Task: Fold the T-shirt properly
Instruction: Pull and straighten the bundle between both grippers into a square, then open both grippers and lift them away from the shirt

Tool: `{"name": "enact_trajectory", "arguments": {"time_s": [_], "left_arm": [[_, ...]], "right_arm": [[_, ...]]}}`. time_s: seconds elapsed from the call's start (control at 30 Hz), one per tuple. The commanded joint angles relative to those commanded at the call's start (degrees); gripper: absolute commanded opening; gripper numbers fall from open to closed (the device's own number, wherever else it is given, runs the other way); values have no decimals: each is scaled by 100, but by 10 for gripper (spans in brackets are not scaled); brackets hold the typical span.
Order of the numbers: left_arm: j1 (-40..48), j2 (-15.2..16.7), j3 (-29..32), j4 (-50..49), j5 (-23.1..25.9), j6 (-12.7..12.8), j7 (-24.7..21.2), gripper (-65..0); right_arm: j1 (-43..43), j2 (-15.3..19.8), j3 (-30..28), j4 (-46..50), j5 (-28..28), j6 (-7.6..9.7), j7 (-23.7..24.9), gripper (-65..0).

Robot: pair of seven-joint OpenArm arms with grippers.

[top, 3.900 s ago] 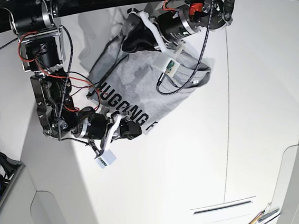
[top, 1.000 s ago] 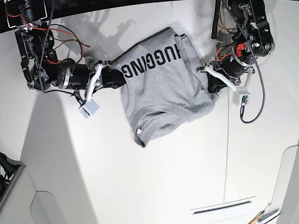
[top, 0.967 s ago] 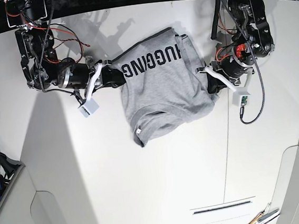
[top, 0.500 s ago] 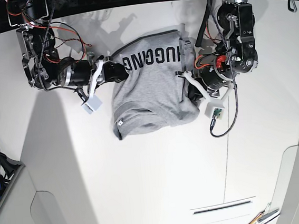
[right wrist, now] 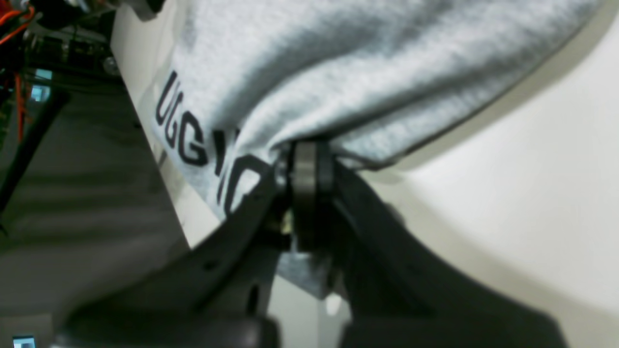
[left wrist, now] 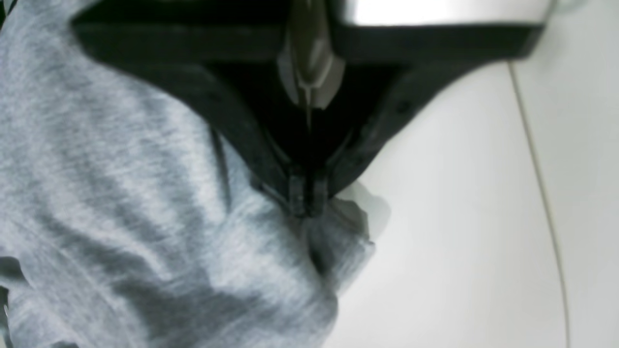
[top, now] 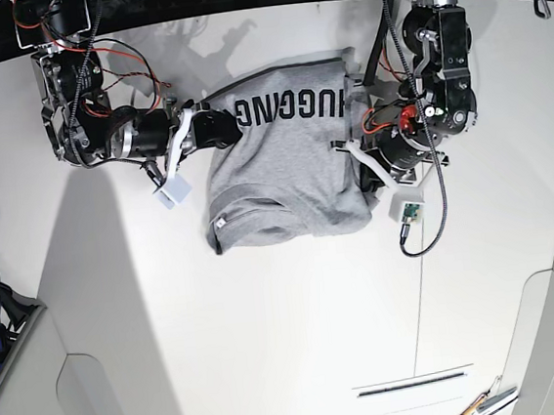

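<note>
A half-folded shirt, pinched at both sides, could easily skew.

The shirt [top: 297,161] lies bunched toward the table's [top: 271,345] far edge, lettering showing, its near side turned over in a loose, curved fold. The left gripper [top: 371,181] is closed on cloth at one side; the right gripper [top: 232,131] is closed on the other, near the lettering. If the two pull unevenly, the body would likely twist and the fold run crooked. The small flap beyond the left fingertips could get trapped underneath as a lump, and a shallow pinch might slip under tension.
</note>
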Motion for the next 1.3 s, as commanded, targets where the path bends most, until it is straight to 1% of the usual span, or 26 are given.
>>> {"name": "enact_trajectory", "arguments": {"time_s": [0.07, 0.2, 0.23, 0.37, 0.4, 0.43, 0.5, 0.57, 0.67, 0.77, 0.93, 1.0, 1.1, 1.2, 1.23, 1.3], "left_arm": [[2, -2, -2, 42, 0, -138, 79, -650], [52, -22, -2, 422, -2, -140, 210, -650], [79, -33, -2, 584, -7, -136, 249, -650], [391, -31, -162, 1246, -79, -120, 439, -650], [514, -31, -232, 1377, -96, -129, 487, -650], [638, -33, -302, 1526, -94, -199, 557, -650], [981, -35, -496, 1897, -94, -345, 603, -650], [1392, -125, -693, 2369, -157, -361, 610, -650], [2006, -304, -946, 2962, -155, -380, 706, -650], [2610, -380, -1178, 3298, -157, -378, 713, -650], [3576, -380, -1261, 3456, -155, -378, 903, -650], [3939, -380, -1261, 3456, -133, -378, 903, -650], [4363, -380, -1261, 3456, -33, -376, 907, -650], [4819, -382, -1263, 3456, 72, -376, 966, -650], [4975, -380, -1261, 3456, 83, -376, 986, -650], [5296, -380, -1261, 3456, 83, -376, 986, -650]], "right_arm": [[2, 2, 107, 258, -59, -2, -7, -650], [2, 87, 339, 896, -63, -7, -138, -650], [2, 146, 376, 1016, -66, -37, -149, -650], [2, 490, 468, 1279, -81, -42, -236, -650], [0, 599, 479, 1283, -76, -44, -258, -650], [-4, 717, 483, 1283, -76, -44, -258, -650], [-68, 970, 485, 1285, -26, -44, -267, -650], [-210, 1187, 487, 1294, 92, -42, -273, -650], [-494, 1370, 487, 1320, 256, -35, -317, -650], [-761, 1478, 487, 1513, 417, -9, -428, -650], [-1445, 1746, 487, 2312, 496, 0, -448, -650], [-1705, 1860, 485, 2586, 588, 4, -448, -650], [-1908, 1937, 463, 2697, 603, 7, -470, -650], [-2013, 1952, 448, 2697, 621, 7, -704, -650], [-2022, 1965, 442, 2697, 686, 7, -824, -650], [-2096, 2083, 433, 2697, 992, 7, -968, -650]]}}
